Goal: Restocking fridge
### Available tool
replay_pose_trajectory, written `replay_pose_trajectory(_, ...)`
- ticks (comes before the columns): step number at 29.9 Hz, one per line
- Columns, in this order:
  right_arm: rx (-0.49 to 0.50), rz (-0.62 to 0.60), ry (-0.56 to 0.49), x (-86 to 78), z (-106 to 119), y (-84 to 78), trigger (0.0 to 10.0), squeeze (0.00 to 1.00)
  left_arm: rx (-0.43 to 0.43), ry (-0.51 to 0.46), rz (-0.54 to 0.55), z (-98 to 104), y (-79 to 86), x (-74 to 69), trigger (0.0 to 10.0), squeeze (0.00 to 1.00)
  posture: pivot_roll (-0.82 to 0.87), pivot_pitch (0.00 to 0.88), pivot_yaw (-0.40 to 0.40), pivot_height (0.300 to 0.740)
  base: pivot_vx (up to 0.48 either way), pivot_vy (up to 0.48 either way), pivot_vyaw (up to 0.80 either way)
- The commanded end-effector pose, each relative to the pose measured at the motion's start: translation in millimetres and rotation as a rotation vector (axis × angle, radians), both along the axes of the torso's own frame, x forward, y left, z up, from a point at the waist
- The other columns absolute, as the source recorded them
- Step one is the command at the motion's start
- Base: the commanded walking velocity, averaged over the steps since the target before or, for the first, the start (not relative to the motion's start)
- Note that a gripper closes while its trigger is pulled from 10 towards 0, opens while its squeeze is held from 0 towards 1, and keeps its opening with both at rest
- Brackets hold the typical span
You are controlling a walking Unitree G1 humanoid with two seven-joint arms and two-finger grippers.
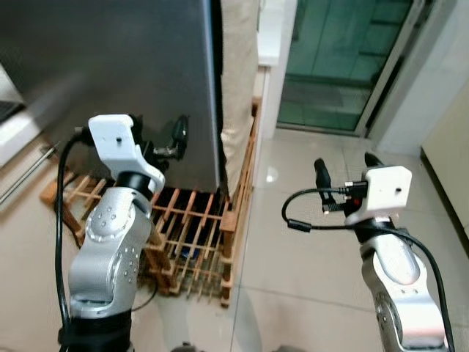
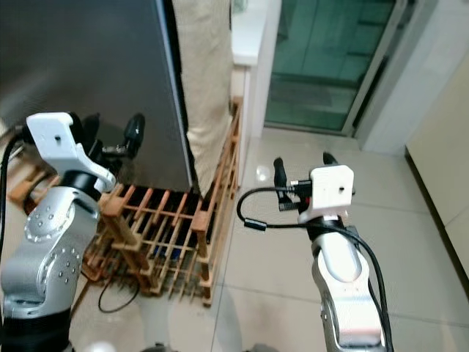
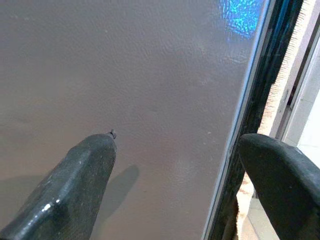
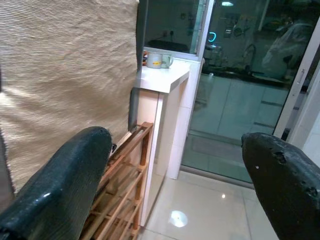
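The left gripper stood open, its two black fingers wide apart and empty, one tip close to the grey fridge door, the other out past the door's right edge. The fridge stood shut. In the head views that gripper was raised against the lower part of the door, near its right edge, above a wooden rack on the floor.

The right gripper was also open and empty, held over bare tiled floor well apart from the fridge. Open room lay there, running on to a glass door beyond.

A beige woven cloth hung just beside the fridge's right edge, between it and a white counter. The rack ran along under the cloth.

The left wrist view showed the door's pebbled surface and the dark gap at its edge. The right wrist view showed a mug on the counter.
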State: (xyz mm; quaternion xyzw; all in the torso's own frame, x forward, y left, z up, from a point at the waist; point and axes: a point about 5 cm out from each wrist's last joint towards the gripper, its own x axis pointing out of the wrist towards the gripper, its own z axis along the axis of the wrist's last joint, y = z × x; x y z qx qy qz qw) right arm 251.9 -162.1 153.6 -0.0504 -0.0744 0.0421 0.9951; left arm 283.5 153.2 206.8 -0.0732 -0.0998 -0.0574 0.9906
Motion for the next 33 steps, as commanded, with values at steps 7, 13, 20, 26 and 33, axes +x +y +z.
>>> replay_pose_trajectory(7, -0.015, 0.002, -0.004, 2.0, 0.1, -0.1, 10.0, 0.0, 0.017, 0.015, -0.025, 0.8, -11.6, 10.5, 10.0, 0.0, -0.06, 0.0, 0.024, 0.711, 0.0, -0.447, 0.0)
replay_pose_trajectory(13, -0.013, 0.006, -0.005, 2.1, 0.2, 1.2, 10.0, 0.0, 0.043, 0.059, -0.013, -3.5, -14.7, 22.5, 10.0, 0.0, -0.06, 0.0, 0.021, 0.711, 0.0, 0.0, 0.0)
replay_pose_trajectory(20, -0.009, 0.01, -0.006, 4.1, 0.6, 3.0, 10.0, 0.0, 0.058, 0.065, 0.002, -6.6, -17.4, 41.2, 10.0, 0.0, -0.07, 0.0, 0.014, 0.711, 0.0, 0.0, 0.0)
replay_pose_trajectory(26, -0.002, 0.015, -0.008, 1.1, 2.4, 7.3, 10.0, 0.0, -0.008, 0.082, 0.013, -3.0, -27.3, 66.8, 10.0, 0.0, -0.09, 0.0, 0.022, 0.711, 0.0, 0.0, 0.0)
replay_pose_trajectory(33, 0.006, 0.013, 0.002, -3.2, -0.1, 10.2, 10.0, 0.0, -0.031, 0.087, 0.019, -1.3, -35.1, 83.2, 10.0, 0.0, -0.11, 0.0, 0.037, 0.711, 0.0, 0.0, 0.0)
